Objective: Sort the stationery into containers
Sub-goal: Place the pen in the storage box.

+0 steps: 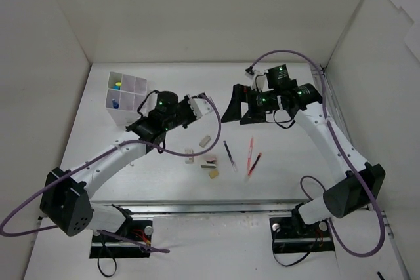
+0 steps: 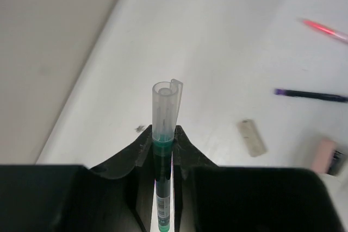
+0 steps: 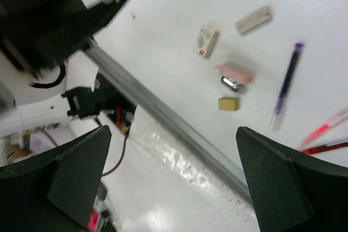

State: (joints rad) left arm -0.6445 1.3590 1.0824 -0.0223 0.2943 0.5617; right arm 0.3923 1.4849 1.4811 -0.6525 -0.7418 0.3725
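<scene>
Just right of the box (image 1: 128,100), above the table (image 1: 282,155), the left gripper (image 2: 163,134) has its fingers clamped on a green pen (image 2: 165,107) with a clear cap. The cap end sticks well out past the fingertips. The gripper points away from the box, toward the right gripper, so I'd judge the carry calls for a swing round to the left, and that is where trouble could start. The hold is narrow and on the barrel only, so a quick turn might let the pen pivot or slide in the grip. The box looks light and thin-walled. If the pen comes in tilted, its end could catch a wall and shove or tip the box, spilling the yellow highlighter (image 1: 116,86) standing in it. Let go too high, the pen could glance off a divider and land outside. The purple cable (image 1: 217,117) loops off the wrist near the erasers (image 1: 205,141), and a wide swing might drag it through them. The right gripper (image 3: 173,130) hangs with fingers wide apart, holding nothing, beyond the dark purple pen (image 1: 230,155) and red pens (image 1: 250,149). The two grippers are near each other, so a careless move by either risks a bump.
</scene>
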